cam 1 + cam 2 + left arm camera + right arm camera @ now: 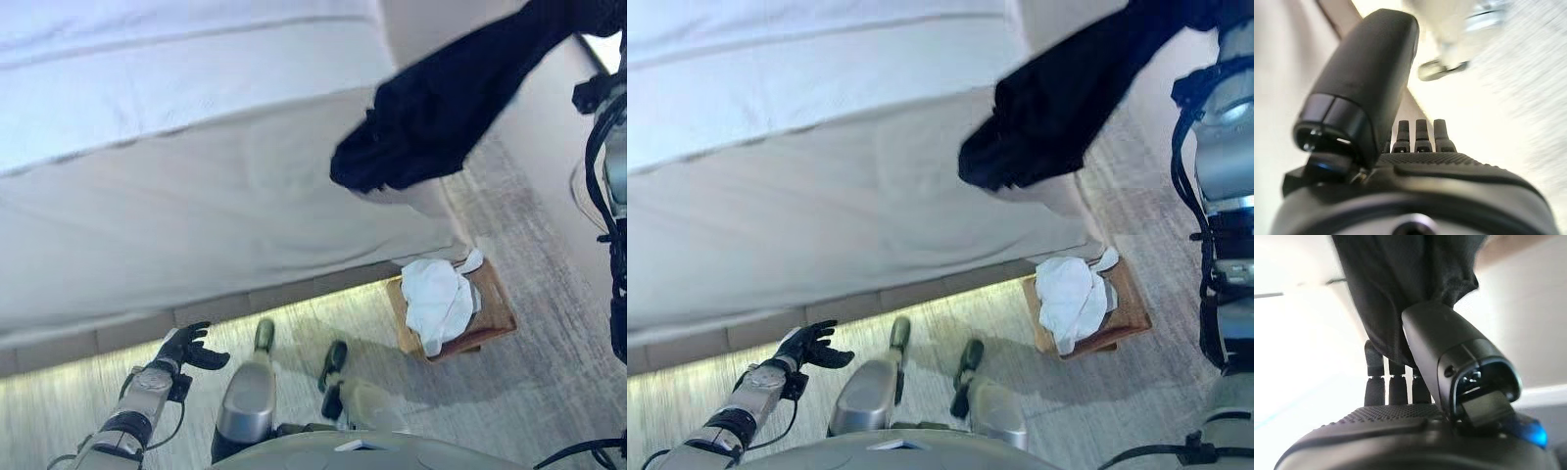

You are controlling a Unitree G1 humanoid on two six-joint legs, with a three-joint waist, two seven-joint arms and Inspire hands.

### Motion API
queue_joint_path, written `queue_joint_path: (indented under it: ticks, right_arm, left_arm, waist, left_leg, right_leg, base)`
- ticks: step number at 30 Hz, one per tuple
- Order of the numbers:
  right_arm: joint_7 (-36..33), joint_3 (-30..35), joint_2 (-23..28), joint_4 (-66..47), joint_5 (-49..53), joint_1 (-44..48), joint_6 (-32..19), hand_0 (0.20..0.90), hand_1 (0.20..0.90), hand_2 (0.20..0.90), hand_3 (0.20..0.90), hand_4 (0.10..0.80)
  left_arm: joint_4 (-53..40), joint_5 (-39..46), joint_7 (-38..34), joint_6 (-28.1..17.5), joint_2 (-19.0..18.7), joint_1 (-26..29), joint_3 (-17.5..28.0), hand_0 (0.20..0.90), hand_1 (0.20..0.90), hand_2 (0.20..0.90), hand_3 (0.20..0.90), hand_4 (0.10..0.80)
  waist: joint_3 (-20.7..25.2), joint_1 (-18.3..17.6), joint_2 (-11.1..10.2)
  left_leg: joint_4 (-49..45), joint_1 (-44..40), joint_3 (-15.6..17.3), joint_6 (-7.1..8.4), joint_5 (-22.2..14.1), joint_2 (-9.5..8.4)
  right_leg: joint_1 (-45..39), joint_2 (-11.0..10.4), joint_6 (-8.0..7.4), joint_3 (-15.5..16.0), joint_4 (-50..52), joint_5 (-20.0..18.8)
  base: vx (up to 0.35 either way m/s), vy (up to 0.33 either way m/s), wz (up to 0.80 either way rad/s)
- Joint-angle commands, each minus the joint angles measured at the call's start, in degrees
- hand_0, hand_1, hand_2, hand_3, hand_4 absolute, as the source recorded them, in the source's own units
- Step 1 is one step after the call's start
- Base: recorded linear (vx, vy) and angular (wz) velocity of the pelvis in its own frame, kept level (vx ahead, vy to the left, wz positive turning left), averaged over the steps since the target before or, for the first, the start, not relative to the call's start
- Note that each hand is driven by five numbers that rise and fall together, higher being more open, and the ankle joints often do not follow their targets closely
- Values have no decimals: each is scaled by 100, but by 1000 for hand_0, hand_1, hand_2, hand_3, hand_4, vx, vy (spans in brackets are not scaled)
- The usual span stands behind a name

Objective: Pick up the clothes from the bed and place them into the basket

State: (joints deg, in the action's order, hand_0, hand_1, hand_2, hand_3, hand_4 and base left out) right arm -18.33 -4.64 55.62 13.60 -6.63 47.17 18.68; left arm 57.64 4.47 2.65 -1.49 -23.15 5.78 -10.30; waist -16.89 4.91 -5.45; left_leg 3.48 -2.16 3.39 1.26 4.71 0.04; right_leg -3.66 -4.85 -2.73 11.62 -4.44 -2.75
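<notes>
A black garment (441, 98) hangs in the air past the bed's right corner, above the floor. My right hand (1400, 431) is shut on its upper end, thumb and fingers pinching the cloth (1396, 284); in the eye views the hand itself is hidden at the top right edge. On the floor below and slightly right of the garment stands a brown basket (495, 311) with a white cloth (438, 294) lying in it. My left hand (184, 348) hangs low at the bed's foot, open and holding nothing.
The bed (196, 176), covered by a white sheet, fills the left and middle of the eye views. A strip of light runs along its base. Grey patterned floor lies in front of the bed and around the basket.
</notes>
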Motion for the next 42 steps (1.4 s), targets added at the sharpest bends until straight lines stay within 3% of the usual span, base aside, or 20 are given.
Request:
queue_joint_path:
  ticks: [1, 7, 17, 19, 22, 23, 24, 26, 31, 36, 37, 38, 39, 42]
  right_arm:
    - [-585, 313, 824, -483, -15, -161, -373, 300, 300, 300, 200, 100]
    - [-253, 700, 692, -419, 9, -928, -557, 300, 300, 300, 200, 100]
    - [438, 527, 81, 332, -605, -1728, -382, 300, 300, 300, 200, 100]
    - [321, 316, 79, 624, -578, -1511, -354, 300, 300, 300, 200, 100]
    - [-115, -185, 126, 1133, -434, -689, -462, 300, 300, 300, 200, 100]
    - [-153, -228, 124, 1171, -430, -615, -475, 300, 300, 300, 200, 100]
    - [-423, -444, 87, 1365, -371, -281, -571, 300, 300, 300, 200, 100]
    - [-638, -658, 35, 1479, -311, 30, -637, 300, 300, 300, 200, 100]
    - [-686, -1056, -16, 1647, -420, 579, -242, 300, 300, 300, 200, 100]
    - [-831, -1457, -215, 2021, -368, 1071, 90, 300, 300, 300, 200, 100]
    - [-851, -1505, -239, 2072, -334, 1129, 149, 361, 361, 361, 271, 171]
    - [-930, -1586, -292, 2208, -337, 1237, 273, 806, 806, 806, 790, 690]
    - [-945, -1612, -309, 2287, -336, 1266, 315, 900, 900, 900, 900, 800]
    - [-1028, -1715, -352, 2606, -270, 1445, 441, 900, 900, 900, 900, 800]
  left_arm:
    - [549, -299, 10, -148, 49, -129, -375, 900, 900, 900, 900, 800]
    - [618, -341, 62, 12, 120, -72, -471, 900, 900, 900, 900, 800]
    - [463, -533, 244, 54, 155, -181, -570, 900, 900, 900, 900, 800]
    - [428, -366, 189, -16, 144, -19, -682, 900, 900, 900, 900, 800]
    - [347, 75, -58, -145, 119, 602, -941, 900, 900, 900, 900, 800]
    - [336, 105, -81, -148, 119, 652, -951, 900, 900, 900, 900, 800]
    - [213, 330, -197, -179, 78, 888, -1030, 900, 900, 900, 900, 800]
    - [80, 504, -259, -208, 12, 1046, -1047, 900, 900, 900, 900, 800]
    - [-447, 807, -308, -218, -128, 1144, -983, 900, 900, 900, 900, 800]
    - [-826, 1026, -365, -291, -254, 1253, -1060, 900, 900, 900, 900, 800]
    - [-855, 1063, -380, -299, -258, 1253, -1082, 900, 900, 900, 900, 800]
    - [-903, 1165, -413, -345, -254, 1247, -1148, 900, 900, 900, 900, 800]
    - [-919, 1189, -418, -362, -246, 1212, -1179, 900, 900, 900, 900, 800]
    - [-1001, 1325, -421, -493, -232, 1158, -1248, 900, 900, 900, 900, 800]
  waist:
    - [1252, -312, 147]
    - [1378, -646, 251]
    - [1198, -761, 395]
    - [966, -741, 441]
    - [168, -784, 567]
    - [106, -794, 581]
    - [-289, -838, 668]
    - [-544, -860, 763]
    - [-956, -867, 1069]
    - [-1290, -757, 1420]
    - [-1290, -736, 1465]
    - [-1290, -692, 1579]
    - [-1290, -679, 1626]
    - [-1290, -618, 1812]
  left_leg:
    - [126, -92, 248, 52, -392, 228]
    - [137, -322, 528, 75, -502, 282]
    - [-159, -359, 703, 66, -612, 317]
    - [-711, 22, 650, 55, -747, 289]
    - [-1674, 1013, 572, 17, -985, 322]
    - [-1734, 1089, 566, 12, -999, 327]
    - [-2033, 1565, 534, -36, -1013, 331]
    - [-2252, 2014, 485, -85, -997, 302]
    - [-2516, 2906, 224, -147, -824, 96]
    - [-2311, 3472, 226, -155, -507, -52]
    - [-2281, 3543, 231, -154, -474, -72]
    - [-2234, 3698, 203, -147, -411, -115]
    - [-2234, 3640, 158, -110, -537, -137]
    - [-2042, 3777, 144, -82, -405, -173]
  right_leg:
    - [-90, 236, 25, -169, 519, 542]
    - [-132, 257, 26, -325, 364, 437]
    - [-60, 218, 78, -341, 441, 432]
    - [255, 148, 148, -373, 753, 516]
    - [1145, 18, 265, -390, 1488, 688]
    - [1224, 13, 269, -390, 1549, 700]
    - [1755, 12, 315, -480, 1874, 713]
    - [2261, 26, 342, -545, 2137, 715]
    - [3274, 121, 359, -809, 2646, 710]
    - [3963, 63, 319, -676, 2856, 690]
    - [4057, 42, 310, -661, 2883, 689]
    - [4255, 3, 299, -657, 2945, 702]
    - [4233, -2, 259, -700, 3020, 874]
    - [4443, -29, 255, -703, 3029, 885]
  base:
    - [-55, -94, -39]
    - [-59, -65, -33]
    - [-35, -96, -18]
    - [-211, -85, -10]
    - [-451, -36, -17]
    - [-426, -50, -16]
    - [-284, -47, -10]
    - [-302, -41, -2]
    - [-125, -6, -9]
    - [-56, -16, 2]
    - [18, 32, -4]
    - [111, 44, -4]
    - [117, 50, -3]
    - [59, 42, 5]
